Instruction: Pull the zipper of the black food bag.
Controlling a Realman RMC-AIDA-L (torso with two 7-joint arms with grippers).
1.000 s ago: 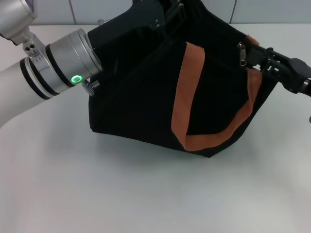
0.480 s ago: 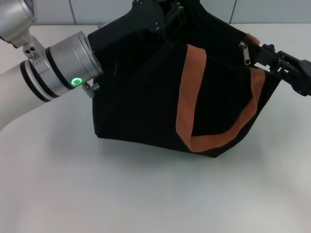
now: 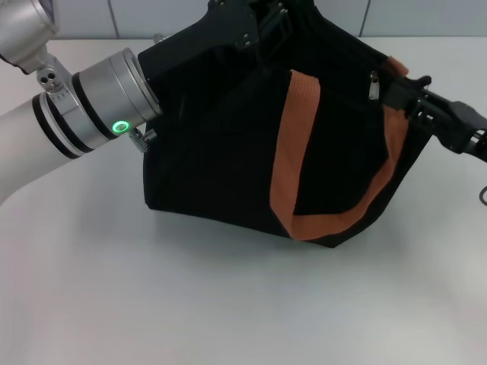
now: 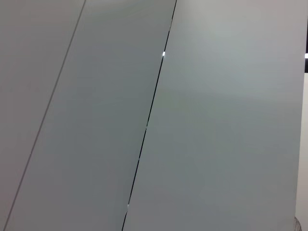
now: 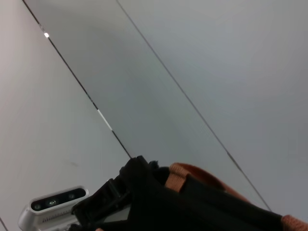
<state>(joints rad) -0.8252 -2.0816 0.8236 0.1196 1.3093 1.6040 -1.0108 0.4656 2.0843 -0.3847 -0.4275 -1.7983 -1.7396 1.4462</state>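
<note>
The black food bag (image 3: 221, 137) stands tilted on the white table, an orange-brown strap (image 3: 288, 144) across its front. My left gripper (image 3: 262, 26) sits at the bag's peaked top edge, shut on the fabric. My right gripper (image 3: 402, 90) reaches in from the right and is part open at the bag's right end. The silver zipper pull (image 3: 374, 85) hangs free just left of its tips. The right wrist view shows the bag's top (image 5: 202, 209) and a strap (image 5: 192, 174). The left wrist view shows only wall panels.
The white table (image 3: 228, 304) spreads in front of the bag. My left arm's silver wrist with a green light (image 3: 106, 103) crosses the left side. A grey panelled wall stands behind. A white camera housing (image 5: 53, 204) shows in the right wrist view.
My right gripper moved right with the bag's right end and zipper pull, then came back left to about where it began. The left arm has stayed put.
</note>
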